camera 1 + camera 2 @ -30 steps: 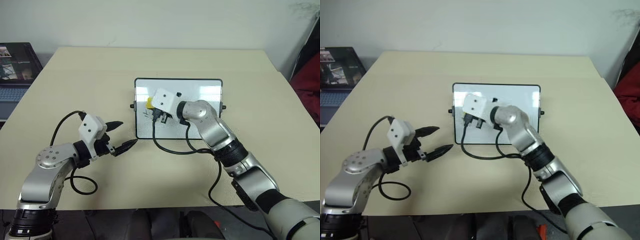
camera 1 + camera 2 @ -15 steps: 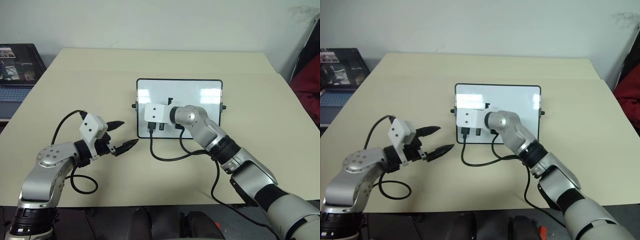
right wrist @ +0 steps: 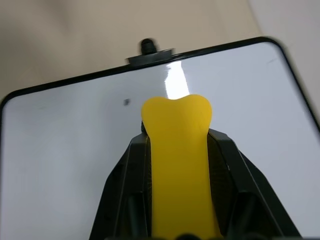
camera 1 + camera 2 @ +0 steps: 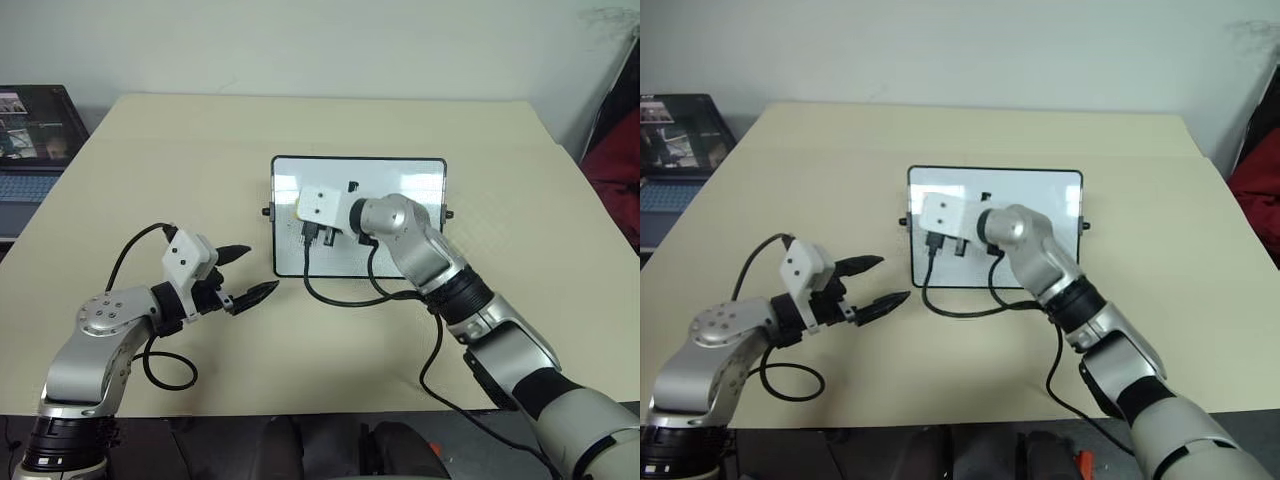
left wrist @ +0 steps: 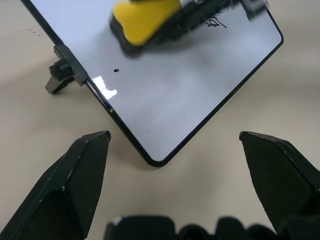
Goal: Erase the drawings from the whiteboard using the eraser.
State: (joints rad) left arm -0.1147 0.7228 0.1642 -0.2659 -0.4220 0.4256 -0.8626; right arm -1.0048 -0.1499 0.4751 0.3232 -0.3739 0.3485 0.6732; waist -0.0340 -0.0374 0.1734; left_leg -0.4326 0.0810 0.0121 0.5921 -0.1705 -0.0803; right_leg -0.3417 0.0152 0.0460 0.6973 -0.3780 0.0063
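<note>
Right wrist view has the right gripper point(image 3: 177, 165) clamped on the eraser point(image 3: 177, 150), long axis toward twelve o'clock over the whiteboard point(image 4: 400, 175), a small dot beside it; left gripper point(image 4: 245, 275) gapes empty.

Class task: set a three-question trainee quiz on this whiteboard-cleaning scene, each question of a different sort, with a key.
1. True or false: the right gripper is shut on the yellow eraser.
2. Multiple choice: the left gripper is A) gripping the whiteboard's frame, B) open, off the board, over the table, C) holding a marker.
3. Short answer: in the left wrist view, what shows that erasing is unfinished?

Key: 1 true. 2 B. 3 A dark scribble and a small dot remain on the board.
</note>
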